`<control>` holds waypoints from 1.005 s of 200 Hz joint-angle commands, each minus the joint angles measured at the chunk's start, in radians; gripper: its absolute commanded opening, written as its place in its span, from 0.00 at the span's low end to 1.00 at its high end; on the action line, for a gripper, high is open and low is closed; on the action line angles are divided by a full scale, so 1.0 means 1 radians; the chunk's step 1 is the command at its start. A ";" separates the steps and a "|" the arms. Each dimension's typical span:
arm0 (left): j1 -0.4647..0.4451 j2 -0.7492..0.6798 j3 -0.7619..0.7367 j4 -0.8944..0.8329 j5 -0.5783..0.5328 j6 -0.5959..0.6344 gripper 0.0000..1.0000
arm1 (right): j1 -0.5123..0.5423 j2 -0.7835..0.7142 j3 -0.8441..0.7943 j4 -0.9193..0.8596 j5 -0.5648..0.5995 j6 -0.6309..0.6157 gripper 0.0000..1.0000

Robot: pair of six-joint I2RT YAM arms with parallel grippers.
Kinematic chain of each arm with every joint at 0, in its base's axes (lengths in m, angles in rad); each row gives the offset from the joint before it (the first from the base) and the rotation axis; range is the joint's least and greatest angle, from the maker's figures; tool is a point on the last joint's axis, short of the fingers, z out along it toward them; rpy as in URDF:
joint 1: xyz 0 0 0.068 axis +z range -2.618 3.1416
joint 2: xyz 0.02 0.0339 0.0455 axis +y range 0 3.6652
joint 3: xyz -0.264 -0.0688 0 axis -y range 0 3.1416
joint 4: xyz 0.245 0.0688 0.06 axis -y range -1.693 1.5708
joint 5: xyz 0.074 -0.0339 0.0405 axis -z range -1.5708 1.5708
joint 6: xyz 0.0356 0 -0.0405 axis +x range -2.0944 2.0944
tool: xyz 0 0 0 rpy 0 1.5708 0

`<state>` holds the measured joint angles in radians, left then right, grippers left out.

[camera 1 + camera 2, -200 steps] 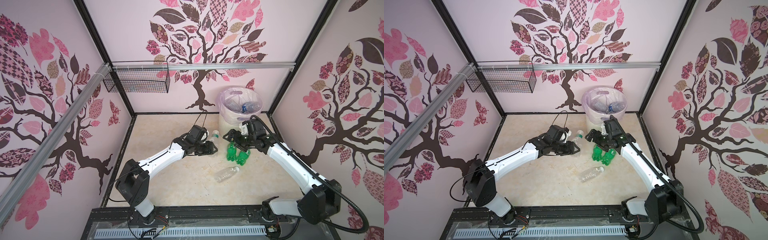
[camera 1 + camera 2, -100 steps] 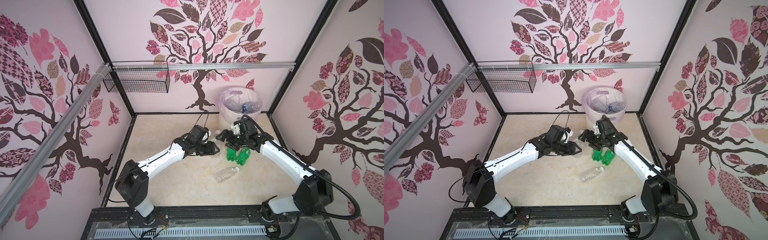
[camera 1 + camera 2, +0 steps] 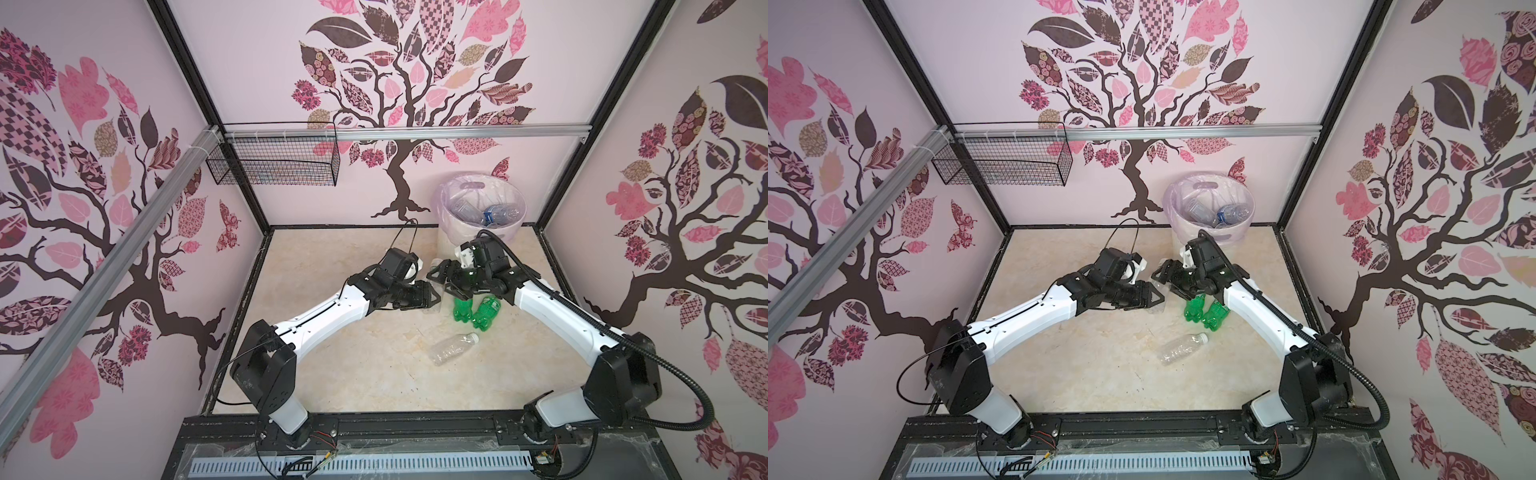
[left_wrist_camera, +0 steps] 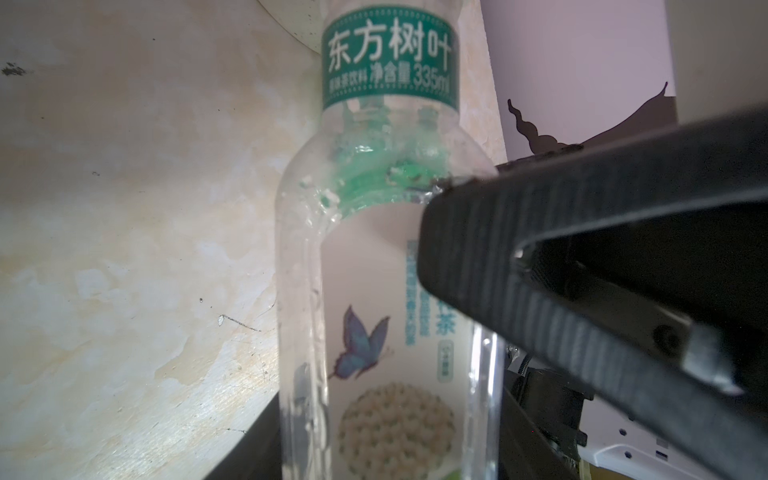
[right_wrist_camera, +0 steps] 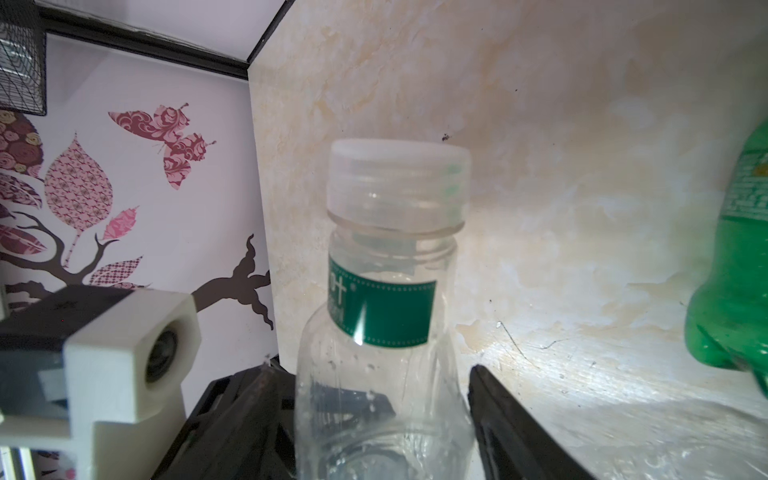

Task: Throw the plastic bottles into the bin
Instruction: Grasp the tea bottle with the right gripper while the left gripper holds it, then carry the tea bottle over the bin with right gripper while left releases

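Observation:
My left gripper [image 3: 432, 298] [image 4: 386, 457] is shut on the lower body of a clear plastic bottle [image 4: 386, 270] with a green neck label and a white cap [image 5: 399, 178], held above the floor. My right gripper [image 3: 441, 277] [image 5: 382, 419] straddles the same bottle below its shoulder. Its jaws are open, one finger [image 5: 519, 428] just off the bottle's side. Two green bottles [image 3: 463, 309] [image 3: 1216, 316] lie beside the right arm. A clear bottle [image 3: 455, 348] lies on the floor nearer the front. The bin [image 3: 451, 235] stands at the back with several bottles inside.
A black wire basket [image 3: 274, 162] hangs on the back wall at the left, under an aluminium rail [image 3: 457, 132]. Walls close in the cream floor [image 3: 332, 353] on three sides. The arm bases sit on the black front rail [image 3: 415, 424].
My right gripper has moved left to the bottle held by the left gripper, and its jaws have narrowed around it. The left gripper has stayed nearly still.

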<state>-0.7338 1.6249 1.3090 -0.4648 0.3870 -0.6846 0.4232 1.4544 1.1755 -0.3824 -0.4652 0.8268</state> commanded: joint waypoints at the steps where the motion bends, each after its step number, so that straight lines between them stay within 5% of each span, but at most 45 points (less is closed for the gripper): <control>1: -0.004 -0.012 0.044 0.009 0.007 0.005 0.59 | 0.006 0.018 0.028 0.016 -0.019 0.014 0.67; 39: -0.005 -0.020 0.041 0.002 0.001 0.008 0.63 | 0.006 0.009 0.030 0.017 -0.009 0.011 0.50; 115: -0.004 -0.052 0.051 -0.063 -0.057 0.018 0.77 | 0.006 0.008 0.098 -0.048 0.047 -0.057 0.46; 201: -0.004 -0.137 0.174 -0.198 -0.145 0.030 0.97 | -0.012 0.083 0.379 -0.206 0.190 -0.228 0.46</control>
<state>-0.7349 1.5204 1.3891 -0.6025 0.2867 -0.6785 0.4229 1.5051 1.4517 -0.5171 -0.3401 0.6716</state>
